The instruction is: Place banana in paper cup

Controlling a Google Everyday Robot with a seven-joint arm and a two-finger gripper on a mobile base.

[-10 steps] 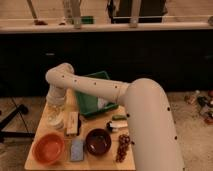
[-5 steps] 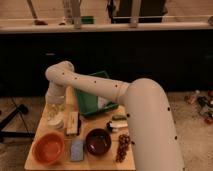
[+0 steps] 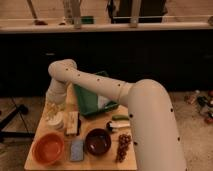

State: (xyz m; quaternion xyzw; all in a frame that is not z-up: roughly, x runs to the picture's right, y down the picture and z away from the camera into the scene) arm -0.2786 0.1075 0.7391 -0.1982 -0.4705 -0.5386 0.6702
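The gripper (image 3: 54,101) hangs at the 9 o'clock edge of the desk (image 3: 106,160), well above it. Honestly can't tell what its grip is doing from here. Its fingers show at 12 o'clock of the paper cup (image 3: 57,121), as far as I can see. The orange bowl (image 3: 48,149) is at the cup's 6 o'clock, the brown bowl (image 3: 97,142) around 4.
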